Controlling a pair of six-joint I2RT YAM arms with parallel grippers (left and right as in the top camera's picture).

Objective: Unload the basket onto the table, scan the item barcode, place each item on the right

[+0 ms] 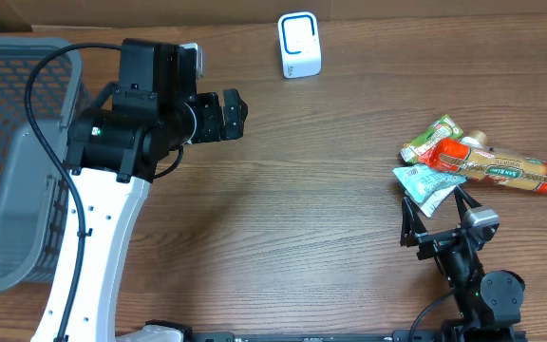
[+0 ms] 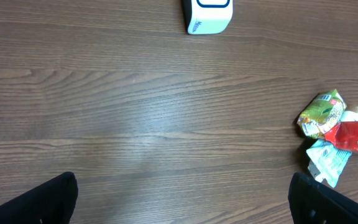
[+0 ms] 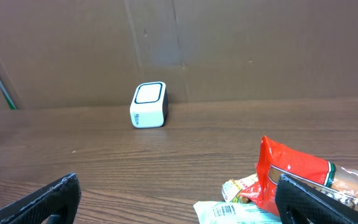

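Left fingers point(image 2: 42, 202), right fingers point(image 3: 48, 202) spread wide, nothing held. Pick not yet begun; next, teal packet point(image 1: 425, 182) must be grasped, barcode point(image 3: 224, 211) turned toward scanner point(image 1: 299, 45).

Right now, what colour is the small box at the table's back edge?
White box with a blue rounded outline on its face; clearest in the overhead view.

Looks like a robot lab dressed up as a mock shop checkout; wood-look table point(image 1: 302, 190) with plain cardboard point(image 3: 260, 50) for a back wall; small white scanner point(image 1: 299, 45) at 12 o'clock, grey mesh basket point(image 1: 8, 171) at 9, snack packets point(image 1: 473, 163) at 3; robot arms point(image 1: 98, 242) along the 6 o'clock edge.
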